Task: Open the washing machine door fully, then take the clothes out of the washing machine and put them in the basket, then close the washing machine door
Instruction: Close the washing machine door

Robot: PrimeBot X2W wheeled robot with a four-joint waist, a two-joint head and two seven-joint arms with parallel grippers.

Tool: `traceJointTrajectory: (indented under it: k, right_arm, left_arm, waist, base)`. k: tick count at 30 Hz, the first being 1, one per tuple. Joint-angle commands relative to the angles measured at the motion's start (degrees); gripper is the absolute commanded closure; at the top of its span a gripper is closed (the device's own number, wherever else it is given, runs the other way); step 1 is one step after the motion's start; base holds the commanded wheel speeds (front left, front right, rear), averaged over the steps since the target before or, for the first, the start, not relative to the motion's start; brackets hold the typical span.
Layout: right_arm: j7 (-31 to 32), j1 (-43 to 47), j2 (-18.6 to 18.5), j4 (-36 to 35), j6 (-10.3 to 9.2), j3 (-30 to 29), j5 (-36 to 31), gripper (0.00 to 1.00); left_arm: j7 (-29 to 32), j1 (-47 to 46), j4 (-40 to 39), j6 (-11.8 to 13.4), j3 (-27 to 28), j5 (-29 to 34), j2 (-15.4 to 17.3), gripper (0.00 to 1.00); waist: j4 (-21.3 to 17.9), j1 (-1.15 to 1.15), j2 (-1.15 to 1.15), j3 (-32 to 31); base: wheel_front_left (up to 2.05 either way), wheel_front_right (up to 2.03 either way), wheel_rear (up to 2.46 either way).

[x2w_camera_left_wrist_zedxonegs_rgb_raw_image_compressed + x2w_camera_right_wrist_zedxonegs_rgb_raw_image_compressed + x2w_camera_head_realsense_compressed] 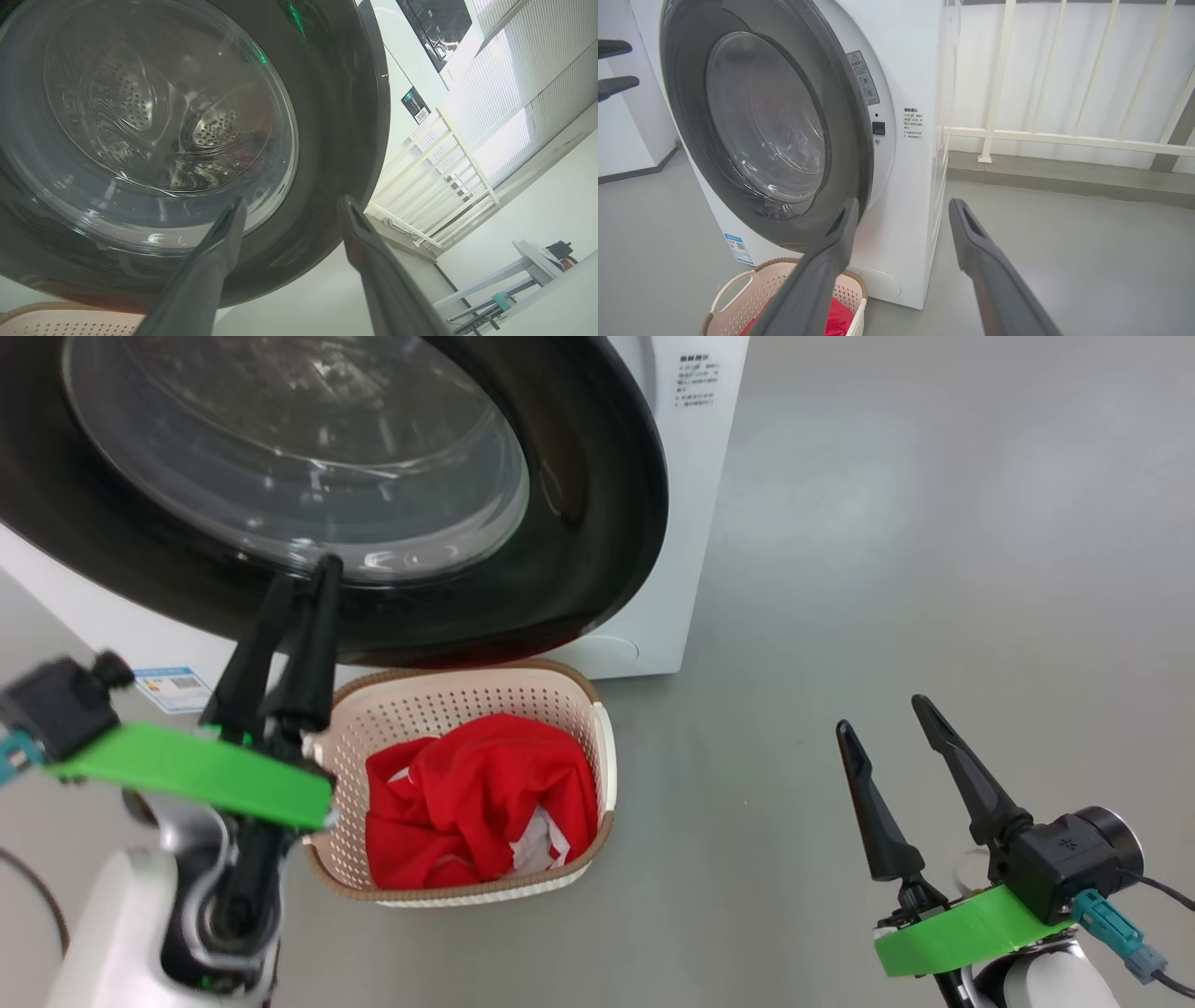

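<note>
Inside the basket [448,671] we see the clothes [476,793]; washing machine door [597,523] overhangs it; left end effector [304,571], right end effector [881,713] flank it, spread.

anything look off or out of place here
Nothing spilled or damaged: the clothes lie inside the basket. Only the washing machine door stands ajar, its latch side off the washing machine front.
</note>
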Motion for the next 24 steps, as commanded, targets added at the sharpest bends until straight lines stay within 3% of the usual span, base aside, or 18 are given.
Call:
traceJointTrajectory:
  k: [1, 7, 12, 24]
  right_arm:
    - [-0.42, -0.20, -0.38, -1.07, 0.36, 0.99, 0.21, 0.00]
    - [-0.49, 1.01, -0.38, -0.63, 0.36, 0.52, 0.18, 0.00]
    - [-0.53, 2.01, -0.38, -0.23, 0.36, 0.01, 0.38, 0.00]
    - [-0.63, 4.42, -0.38, 0.12, 0.36, -0.54, 0.62, 0.00]
  left_arm:
    - [-2.42, 1.66, -2.50, 0.24, 0.72, 3.93, 2.82, 0.00]
    - [-10.82, 7.69, -4.18, 1.82, -1.77, 15.36, 5.32, 0.00]
    - [-13.90, 12.27, -5.31, 4.16, -3.04, 21.32, 6.35, 0.00]
    - [-16.12, 21.46, -7.23, 7.20, -2.66, 27.19, 6.27, 0.00]
  waist:
    - [0.38, 0.00, 0.00, -1.55]
    - [0.76, 0.00, 0.00, -4.29]
    - [1.10, 0.00, 0.00, -6.41]
    - [1.48, 0.00, 0.00, -9.90]
  base:
    - [0.00, 0.00, 0.00]
    - [0.00, 0.00, 0.00]
    - [0.00, 0.00, 0.00]
    - [0.00, 0.00, 0.00]
